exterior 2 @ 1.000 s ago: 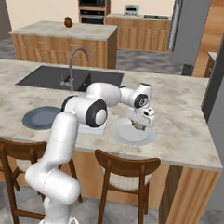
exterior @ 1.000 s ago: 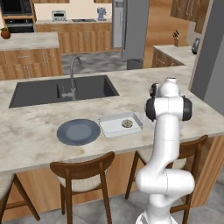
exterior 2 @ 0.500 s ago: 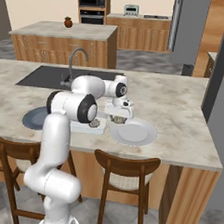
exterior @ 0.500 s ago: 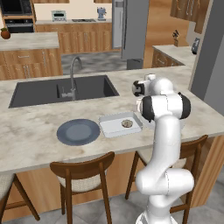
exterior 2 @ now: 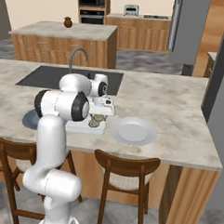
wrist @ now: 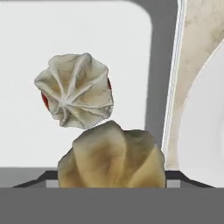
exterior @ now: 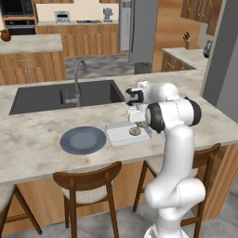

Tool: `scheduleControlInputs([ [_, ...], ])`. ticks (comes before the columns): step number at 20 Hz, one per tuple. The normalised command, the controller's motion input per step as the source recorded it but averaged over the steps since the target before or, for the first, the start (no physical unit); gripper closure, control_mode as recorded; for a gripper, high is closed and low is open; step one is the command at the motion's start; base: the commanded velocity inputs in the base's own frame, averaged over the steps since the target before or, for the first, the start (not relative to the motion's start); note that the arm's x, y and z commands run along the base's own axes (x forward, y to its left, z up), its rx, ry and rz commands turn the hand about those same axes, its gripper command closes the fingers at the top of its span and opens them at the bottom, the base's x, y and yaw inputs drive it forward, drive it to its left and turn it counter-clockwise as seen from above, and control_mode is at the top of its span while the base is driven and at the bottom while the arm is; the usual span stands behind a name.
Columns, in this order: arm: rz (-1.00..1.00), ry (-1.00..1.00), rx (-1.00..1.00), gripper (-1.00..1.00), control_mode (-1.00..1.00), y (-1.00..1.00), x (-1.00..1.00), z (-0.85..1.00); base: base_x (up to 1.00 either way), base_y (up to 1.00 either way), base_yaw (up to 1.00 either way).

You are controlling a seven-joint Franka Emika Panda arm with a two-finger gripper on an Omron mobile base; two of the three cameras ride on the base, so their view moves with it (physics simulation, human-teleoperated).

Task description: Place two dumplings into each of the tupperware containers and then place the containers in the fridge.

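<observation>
A whitish tupperware container [exterior: 122, 134] sits on the counter to the right of the blue-grey plate [exterior: 83, 140]. One dumpling [wrist: 74, 92] lies on its floor; the left base view shows that dumpling [exterior: 135, 131] too. My gripper [wrist: 112, 177] hangs just over the container [exterior 2: 83, 127], shut on a second tan dumpling [wrist: 111, 155]. From the right base camera the gripper [exterior 2: 100, 114] stands above the container's right end. The tall grey fridge [exterior: 144, 32] stands far across the room.
A round white dish [exterior 2: 133, 131] lies on the counter just right of the container. The dark sink [exterior: 65, 95] with its tap [exterior: 76, 81] is behind. Three wooden stools [exterior: 88, 186] stand under the counter's front edge.
The gripper has swung left from above the round white dish to above the container, carrying a dumpling with it.
</observation>
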Motion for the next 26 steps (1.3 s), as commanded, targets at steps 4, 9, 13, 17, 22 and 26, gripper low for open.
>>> scheduleControlInputs([
  [4, 0.33, 0.00, 0.10, 1.00, -1.00, 0.82, 0.12, -0.07, 0.00, 0.00, 0.00],
  [9, 0.25, 0.03, 0.05, 1.00, -1.00, 0.74, 0.54, -0.42, 0.00, 0.00, 0.00],
  [13, 0.16, -0.03, 0.03, 1.00, -1.00, 0.29, 0.26, -0.20, 0.00, 0.00, 0.00],
  [17, 0.00, -0.02, 0.00, 1.00, -1.00, 0.00, -0.78, 0.00, 0.00, 0.00, 0.00],
  [22, 0.00, -0.08, 0.01, 1.00, -1.00, 0.07, -0.26, -0.14, 0.00, 0.00, 0.00],
  [26, 0.00, 0.00, 0.00, 1.00, -1.00, 0.28, 0.00, -0.28, 0.00, 0.00, 0.00],
])
